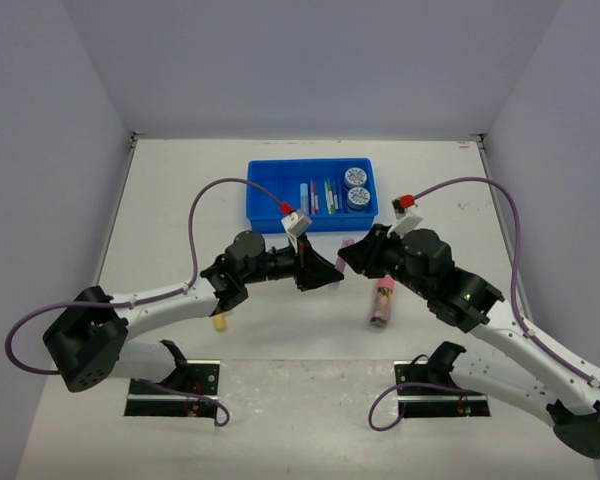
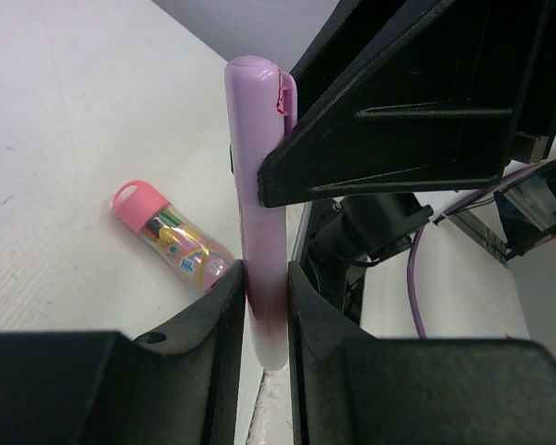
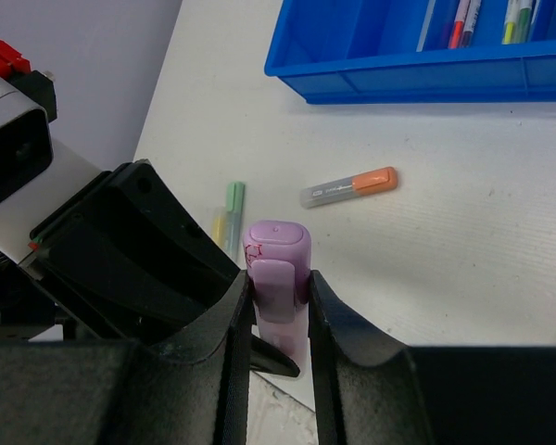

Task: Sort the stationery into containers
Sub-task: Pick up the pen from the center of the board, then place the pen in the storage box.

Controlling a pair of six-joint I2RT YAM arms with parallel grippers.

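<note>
A purple marker (image 2: 259, 185) hangs above the table between both arms, in front of the blue tray (image 1: 265, 190). My left gripper (image 2: 267, 278) is shut on its pale lower end, both jaws pressed against it. My right gripper (image 3: 280, 287) is shut on its capped end (image 3: 276, 246), just below the clip. In the top view the left gripper (image 1: 328, 270) and the right gripper (image 1: 352, 256) meet tip to tip. The pink patterned tube (image 1: 382, 302) lies on the table under the right arm. Two round discs (image 1: 356, 176) and several thin pens (image 1: 325, 195) lie in the tray.
An orange-capped grey marker (image 3: 349, 188) lies loose on the table near the tray's front wall (image 3: 426, 74). A green marker (image 3: 233, 199) and a yellow one (image 3: 218, 227) lie side by side beyond my left gripper's finger (image 3: 139, 241). Grey walls close in three sides.
</note>
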